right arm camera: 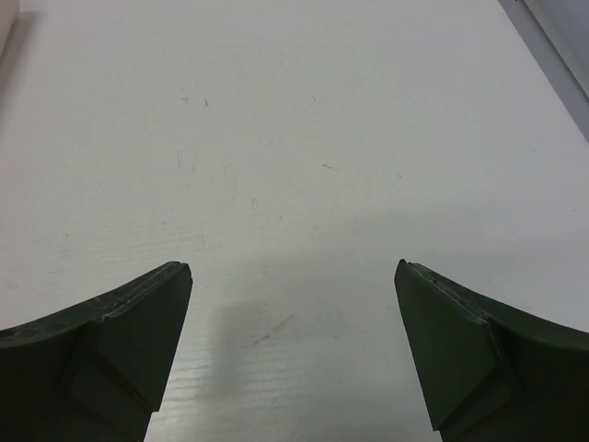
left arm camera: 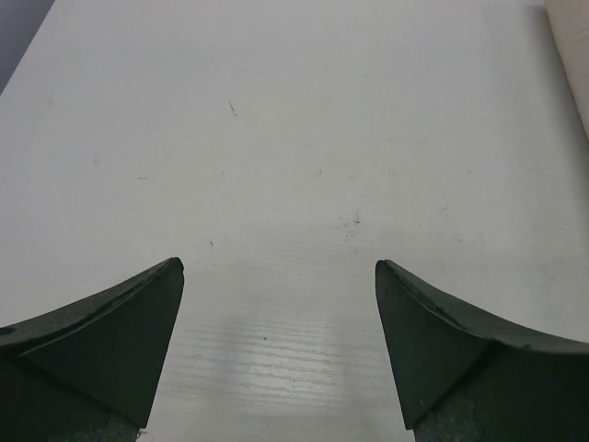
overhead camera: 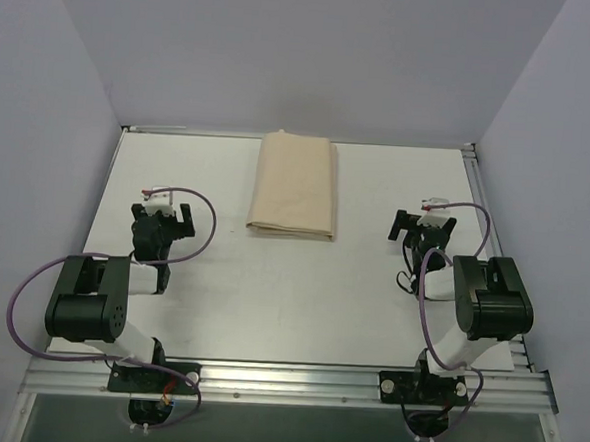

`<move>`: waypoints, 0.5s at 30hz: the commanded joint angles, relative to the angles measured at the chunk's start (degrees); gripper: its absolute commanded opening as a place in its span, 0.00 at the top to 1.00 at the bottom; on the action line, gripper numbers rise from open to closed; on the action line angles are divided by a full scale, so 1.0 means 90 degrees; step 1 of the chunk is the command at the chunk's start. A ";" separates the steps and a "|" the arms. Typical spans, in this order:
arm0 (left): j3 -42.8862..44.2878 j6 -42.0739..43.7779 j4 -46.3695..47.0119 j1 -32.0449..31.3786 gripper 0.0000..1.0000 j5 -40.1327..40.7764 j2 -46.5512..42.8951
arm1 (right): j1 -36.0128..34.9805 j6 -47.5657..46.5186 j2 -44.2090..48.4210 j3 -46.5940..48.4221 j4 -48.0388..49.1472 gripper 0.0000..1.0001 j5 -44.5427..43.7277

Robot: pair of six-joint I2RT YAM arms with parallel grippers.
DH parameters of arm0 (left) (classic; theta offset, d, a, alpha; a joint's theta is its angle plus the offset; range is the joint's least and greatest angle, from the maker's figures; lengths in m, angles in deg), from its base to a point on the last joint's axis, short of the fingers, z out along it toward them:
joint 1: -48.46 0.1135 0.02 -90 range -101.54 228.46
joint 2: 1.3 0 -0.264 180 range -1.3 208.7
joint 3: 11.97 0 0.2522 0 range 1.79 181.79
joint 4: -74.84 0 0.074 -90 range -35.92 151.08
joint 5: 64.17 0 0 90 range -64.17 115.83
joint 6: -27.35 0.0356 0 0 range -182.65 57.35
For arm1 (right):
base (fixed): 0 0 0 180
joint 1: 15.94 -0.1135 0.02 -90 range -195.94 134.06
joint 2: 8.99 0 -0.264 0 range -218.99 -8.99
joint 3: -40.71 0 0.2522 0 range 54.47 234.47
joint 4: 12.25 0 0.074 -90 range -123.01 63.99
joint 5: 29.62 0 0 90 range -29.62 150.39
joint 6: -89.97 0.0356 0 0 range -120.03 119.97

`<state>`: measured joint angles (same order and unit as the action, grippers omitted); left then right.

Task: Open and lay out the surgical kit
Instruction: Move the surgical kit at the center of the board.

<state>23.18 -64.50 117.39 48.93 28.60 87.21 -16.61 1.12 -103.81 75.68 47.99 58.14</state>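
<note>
Cloth bundle (overhead camera: 294, 186), beige and folded shut, lies on the white table (overhead camera: 270, 300). Left gripper (overhead camera: 161, 216) sits left of the bundle, right gripper (overhead camera: 422, 227) right of it, both well apart from it, jaws spread, holding nothing.

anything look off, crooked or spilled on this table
Nothing stands out. The beige cloth bundle lies flat and neatly folded at the far middle of the table, with nothing spilled around it. The left gripper and right gripper are both open, off to either side and clear of it.
</note>
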 commanded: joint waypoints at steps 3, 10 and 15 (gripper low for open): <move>0.0192 0.0147 0.0295 0.0016 0.06 0.0025 -0.0079 | 0.0016 -0.0186 0.0165 -0.0082 0.0831 0.00 -0.0181; 0.0163 0.0127 0.0286 0.0016 0.06 0.0005 -0.0108 | 0.0025 -0.0167 0.0165 -0.0072 0.0821 0.00 -0.0171; 0.0211 0.0147 0.0199 0.0016 0.06 0.0239 -0.0117 | 0.0025 -0.0167 0.0165 -0.0072 0.0811 0.00 -0.0181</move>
<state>23.20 -63.93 117.42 48.93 29.10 87.21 -16.61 0.27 -103.81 74.99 48.14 57.79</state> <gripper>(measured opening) 0.938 0.995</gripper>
